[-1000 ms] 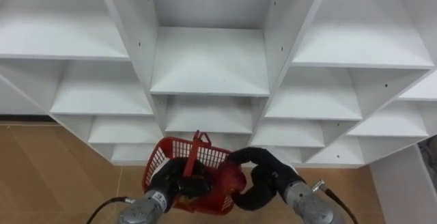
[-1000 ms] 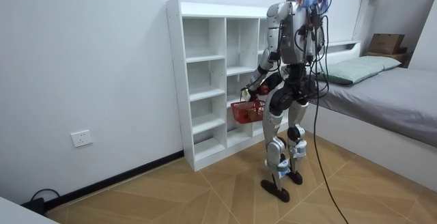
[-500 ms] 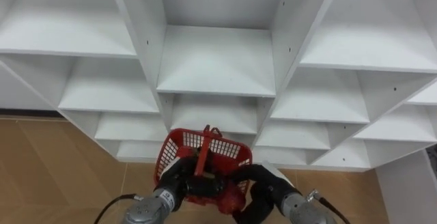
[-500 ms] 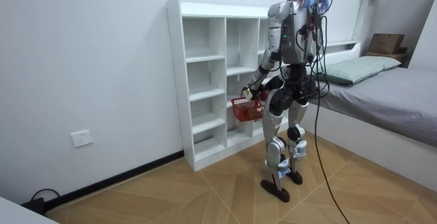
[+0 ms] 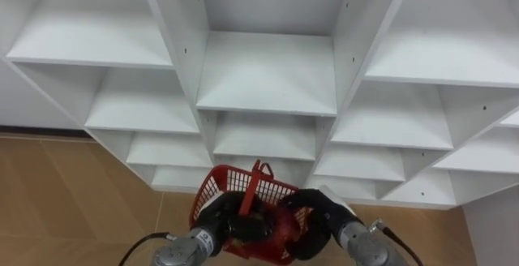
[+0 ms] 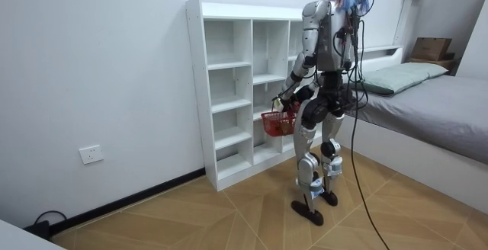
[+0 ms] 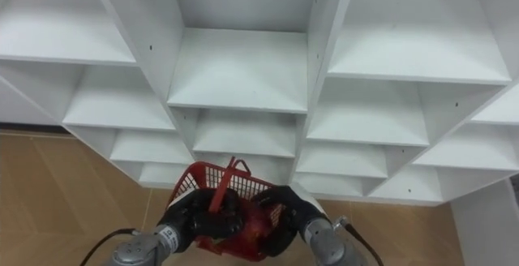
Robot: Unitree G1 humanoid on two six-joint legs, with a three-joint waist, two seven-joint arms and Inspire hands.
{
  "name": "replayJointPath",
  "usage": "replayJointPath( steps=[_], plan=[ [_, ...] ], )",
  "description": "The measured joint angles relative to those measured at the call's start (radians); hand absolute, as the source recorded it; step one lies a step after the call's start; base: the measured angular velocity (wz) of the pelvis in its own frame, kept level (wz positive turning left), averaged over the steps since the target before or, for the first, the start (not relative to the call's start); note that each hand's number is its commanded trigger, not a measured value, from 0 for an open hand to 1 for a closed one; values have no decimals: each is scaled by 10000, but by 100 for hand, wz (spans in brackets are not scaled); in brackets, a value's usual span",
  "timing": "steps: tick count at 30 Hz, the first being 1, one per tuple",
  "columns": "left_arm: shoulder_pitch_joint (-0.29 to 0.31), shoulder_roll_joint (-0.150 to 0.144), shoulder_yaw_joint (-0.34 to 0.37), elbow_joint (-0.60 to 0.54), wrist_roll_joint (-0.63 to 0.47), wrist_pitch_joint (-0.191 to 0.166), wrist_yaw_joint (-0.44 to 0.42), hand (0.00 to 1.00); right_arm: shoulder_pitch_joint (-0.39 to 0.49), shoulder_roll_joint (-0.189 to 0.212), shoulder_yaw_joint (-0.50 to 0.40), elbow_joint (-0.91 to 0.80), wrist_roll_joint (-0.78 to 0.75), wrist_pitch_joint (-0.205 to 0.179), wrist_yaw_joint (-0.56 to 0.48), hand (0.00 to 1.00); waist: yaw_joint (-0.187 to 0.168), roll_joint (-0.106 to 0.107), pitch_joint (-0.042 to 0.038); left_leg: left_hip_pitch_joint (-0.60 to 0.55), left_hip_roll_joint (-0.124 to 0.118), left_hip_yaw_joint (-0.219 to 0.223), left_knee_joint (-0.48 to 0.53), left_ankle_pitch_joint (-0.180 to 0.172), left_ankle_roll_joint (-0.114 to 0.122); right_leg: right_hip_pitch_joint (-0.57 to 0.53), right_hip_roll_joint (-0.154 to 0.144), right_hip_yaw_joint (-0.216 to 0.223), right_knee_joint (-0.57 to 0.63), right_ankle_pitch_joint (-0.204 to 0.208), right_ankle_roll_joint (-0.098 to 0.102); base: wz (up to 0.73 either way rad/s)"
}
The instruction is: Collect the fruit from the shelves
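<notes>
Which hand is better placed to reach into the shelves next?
Right, probably. The left hand is curled round the handle of the red basket, carrying it. The right hand is at the basket's rim, below the closet shelves, and could lift toward them.

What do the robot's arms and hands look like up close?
The left hand and the right hand are black and shaped like a person's. Each sits on a rounded silver-grey forearm, with a thin dark cable looping out beside the wrist. The left one carries a small white tag.
</notes>
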Motion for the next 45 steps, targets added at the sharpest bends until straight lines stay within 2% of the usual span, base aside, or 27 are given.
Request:
replayJointPath(
  steps=[6, 8, 9, 18, 24, 45],
  plan=[
    [1, 7, -81, -24, -4, 0, -36, 100, -38, 168, 1, 292, -5, 8, -10, 100, -3, -1, 0, -7, -20, -8, 8, 1, 1, 56, -2, 32, -133, -3, 3, 0],
    [1, 0, -205, -28, -1, 0, -49, 100, -38, 210, 6, 330, -4, 13, -10, 69, 3, -2, 0, -9, -22, -7, 7, 1, 1, 56, -2, 37, -154, -5, 5, 0],
    [1, -5, -257, -29, -3, 5, -99, 100, -40, 237, 6, 330, 5, 16, -11, 0, 6, -2, 0, -14, -28, -18, 6, 1, 2, 57, -5, 37, -157, -8, 8, 0],
    [2, 7, -385, -71, -9, 20, -445, 100, -102, 281, -10, 327, 202, 130, -110, 0, 4, -27, -2, 4, -80, -36, 3, 5, 9, 68, -39, 64, -155, -31, 45, 0],
    [95, 0, -489, -72, -7, 180, -638, 100, -107, 336, -16, 323, 407, 130, -211, 0, -5, -63, 8, 16, -107, -34, 3, 5, 9, 71, -39, 79, -159, -33, 48, 0],
    [114, 3, -501, -73, -14, 217, -792, 100, -151, 339, -38, 325, 436, 129, -291, 0, -26, -53, 0, 311, -126, -34, -11, 5, 9, 428, -26, 62, -305, -37, 56, 0]
  ],
)
